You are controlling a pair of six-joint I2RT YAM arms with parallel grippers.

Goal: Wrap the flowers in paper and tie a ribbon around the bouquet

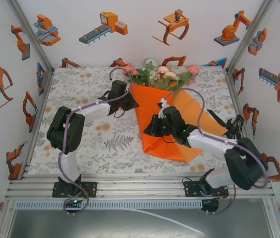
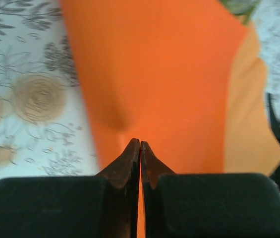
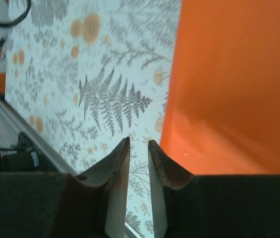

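the flowers (image 1: pixel 164 74) lie at the far middle of the table (image 1: pixel 80 144), their pink, white and pale-green heads and leaves spilling out past the wide far end of the paper (image 1: pixel 152 129). the paper serves as the wrapper here: a bright orange flap is folded over from the left and hides the stems, while a paler orange part of the sheet lies flat to the right. the whole shape ends in a broad folded edge toward the near edge of the table.

the left claw (image 1: pixel 133 103) sits at the far left edge of the folded flap. in the left wrist view its fingers (image 2: pixel 130 158) are pressed together with a thin sliver of orange between them, and the paper (image 2: pixel 169 74) lies flat below the tips, so it holds nothing.

the right claw (image 1: pixel 148 130) is at the flap's left edge, lower down. in its own view the right claw (image 3: pixel 139 144) stands narrowly parted with nothing between the fingers, only the fern-printed cloth below, and the paper (image 3: pixel 234 79) just beside it.

the ribbon (image 1: pixel 220 120), a dark strip, lies at the paper's right edge.
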